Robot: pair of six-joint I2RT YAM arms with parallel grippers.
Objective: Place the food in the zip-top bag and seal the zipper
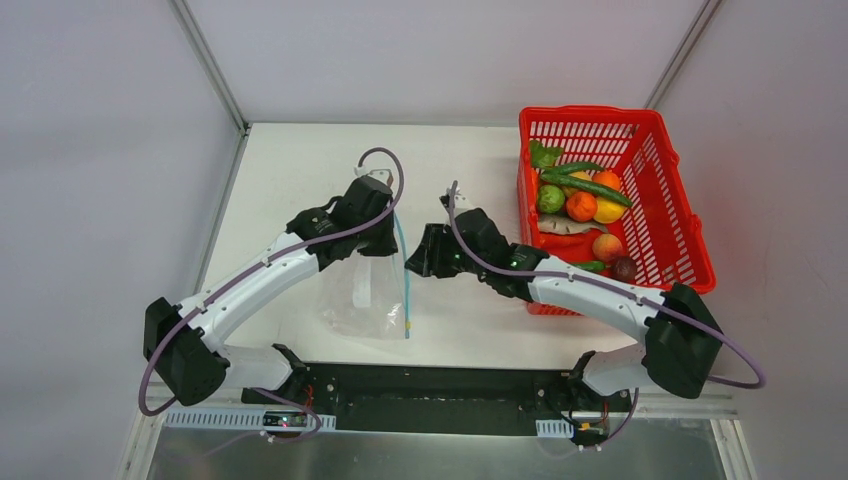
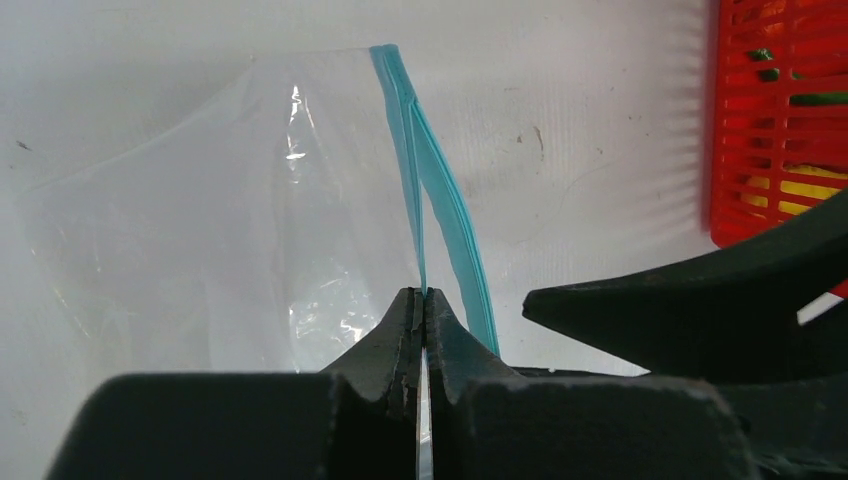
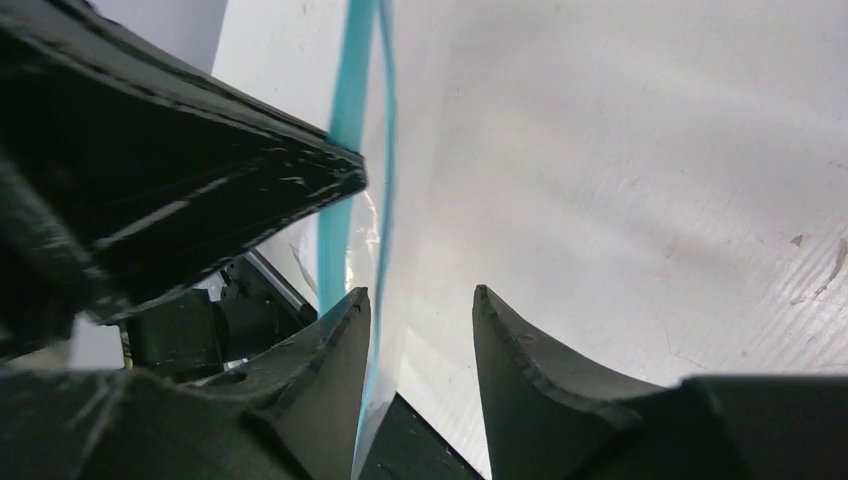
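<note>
A clear zip-top bag is held up over a white table, between the two robot arms. Its teal-blue zipper runs along the bag's edge on the side facing a red mesh basket.

The left gripper sits partway along the zipper. Its fingers are pressed together, pinching one lip of the strip. In the left wrist view the two teal lips are parted at that pinch, so the bag's mouth is partly open.

The right gripper hovers just beside the bag on the zipper side. Its fingers are spread. The other teal lip runs close along the inner face of one finger, but nothing is clamped.

All the food is in the basket, well apart from the bag: orange, peach and dark purple balls with yellow, red and green pieces.

The bag looks empty. The task seems to be at its opening step. Every piece is yet to be loaded, and the zipper is yet to be sealed.
</note>
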